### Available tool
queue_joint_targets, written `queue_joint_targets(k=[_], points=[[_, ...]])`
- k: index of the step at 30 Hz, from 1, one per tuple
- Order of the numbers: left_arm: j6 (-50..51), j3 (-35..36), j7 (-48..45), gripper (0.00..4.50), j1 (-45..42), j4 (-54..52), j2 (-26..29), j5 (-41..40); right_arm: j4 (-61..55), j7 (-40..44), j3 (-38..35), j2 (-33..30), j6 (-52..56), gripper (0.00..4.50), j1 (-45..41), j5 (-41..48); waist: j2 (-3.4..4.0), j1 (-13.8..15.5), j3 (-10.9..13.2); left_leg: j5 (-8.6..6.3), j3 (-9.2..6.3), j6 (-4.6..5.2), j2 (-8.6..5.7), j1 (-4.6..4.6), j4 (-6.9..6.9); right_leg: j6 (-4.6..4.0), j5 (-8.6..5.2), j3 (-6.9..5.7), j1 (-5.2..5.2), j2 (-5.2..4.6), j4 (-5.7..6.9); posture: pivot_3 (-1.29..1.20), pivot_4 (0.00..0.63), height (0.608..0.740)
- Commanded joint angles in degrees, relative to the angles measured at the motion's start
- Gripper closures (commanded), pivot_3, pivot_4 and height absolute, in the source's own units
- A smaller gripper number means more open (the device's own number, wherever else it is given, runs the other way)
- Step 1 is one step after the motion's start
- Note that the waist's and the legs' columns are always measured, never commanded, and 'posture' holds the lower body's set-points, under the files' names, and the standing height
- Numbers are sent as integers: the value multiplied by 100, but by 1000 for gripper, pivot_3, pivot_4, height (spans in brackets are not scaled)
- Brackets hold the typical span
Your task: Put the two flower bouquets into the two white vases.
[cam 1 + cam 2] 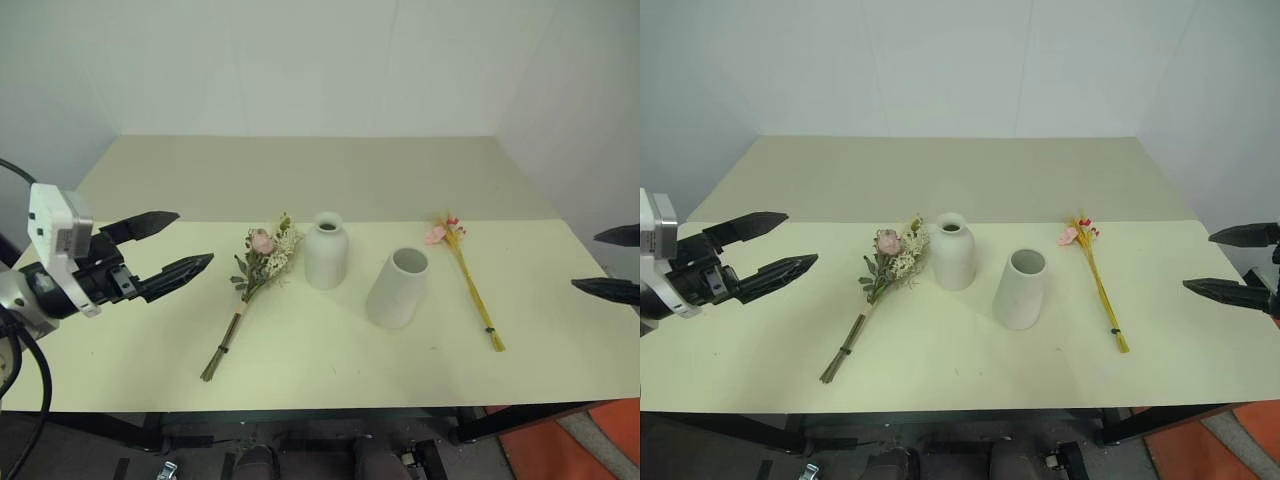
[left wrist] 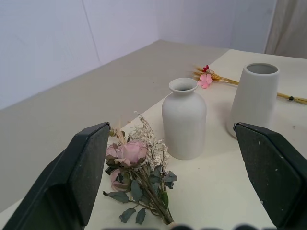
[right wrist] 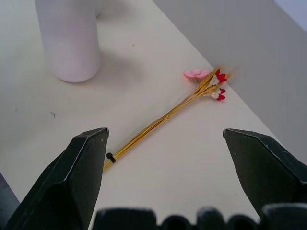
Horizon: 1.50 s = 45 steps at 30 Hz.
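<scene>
White vases [image 1: 326, 251], cream table [image 1: 300, 340]

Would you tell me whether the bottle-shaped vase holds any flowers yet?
Empty: the bottle-shaped vase has an open mouth, and both bunches lie on the table.

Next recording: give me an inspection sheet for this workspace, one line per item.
Surface: pale yellow table, level.
Job's things: bushy bouquet and slim bouquet lie flat on the table; bottle vase and wide vase stand between them, both without flowers.
Clutter: nothing seen.
Grippers: left gripper open, hovering left of the bushy bouquet; right gripper open at the table's right edge; neither holds anything.
Cables: black cable by the left arm.
Surroundings: white walls; orange floor at right.
</scene>
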Motion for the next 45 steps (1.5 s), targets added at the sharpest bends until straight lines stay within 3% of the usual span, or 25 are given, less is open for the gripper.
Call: queue_joint_targets(k=[1, 45], points=[[19, 106, -52, 18, -3, -73, 97, -90, -147, -38, -325, -52, 42, 0, 3, 54, 0, 1, 0, 0, 0, 0, 0, 0, 0, 0, 0, 0, 0, 0, 0, 0, 150, 740], [-169, 45, -379, 18, 160, -128, 214, 616, -264, -5, -499, 10, 59, 0, 143, 116, -1, 2, 0, 0, 0, 0, 0, -1, 0, -1, -1, -1, -1, -1, -3, 0, 150, 740]])
